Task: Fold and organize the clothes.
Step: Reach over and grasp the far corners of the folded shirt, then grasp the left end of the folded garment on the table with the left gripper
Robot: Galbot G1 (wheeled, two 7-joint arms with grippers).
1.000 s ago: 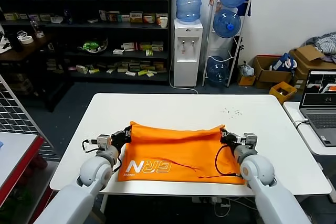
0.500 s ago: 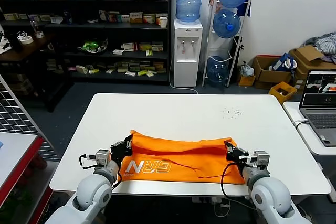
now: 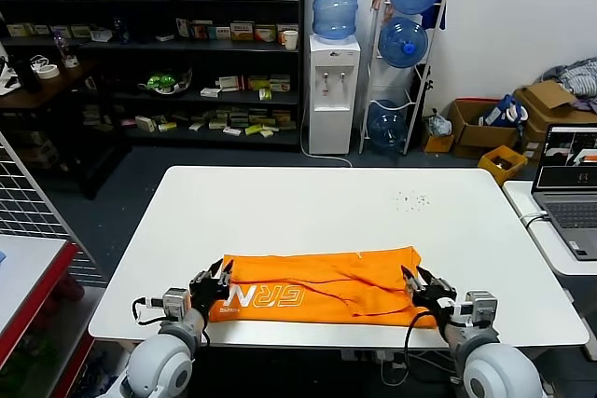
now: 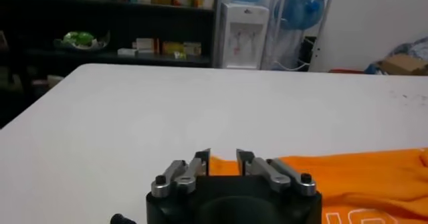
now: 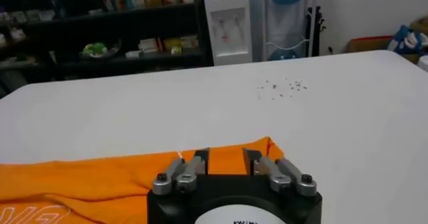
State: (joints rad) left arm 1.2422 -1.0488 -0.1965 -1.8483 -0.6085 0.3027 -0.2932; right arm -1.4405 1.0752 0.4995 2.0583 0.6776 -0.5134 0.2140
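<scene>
The orange T-shirt (image 3: pixel 317 279) lies flat as a folded band near the front edge of the white table (image 3: pixel 308 202), with its white lettering (image 3: pixel 264 297) facing up at the left. My left gripper (image 3: pixel 216 279) is at the shirt's left end, low over the table, jaws open with orange cloth (image 4: pixel 361 178) just beyond its fingertips (image 4: pixel 202 157). My right gripper (image 3: pixel 417 284) is at the shirt's right end, jaws open. The shirt's edge (image 5: pixel 100 175) lies just ahead of the right gripper (image 5: pixel 225 155) in the right wrist view.
A laptop (image 3: pixel 571 184) sits on a side table at the right. A water dispenser (image 3: pixel 334 90), a rack of water bottles (image 3: pixel 406 44) and stocked shelves (image 3: pixel 187 44) stand behind. Small dark specks (image 3: pixel 410 199) mark the table's far right.
Both grippers drew the shirt's far edge toward the front edge, folding it into a narrower band, lowered it onto the table and opened their jaws.
</scene>
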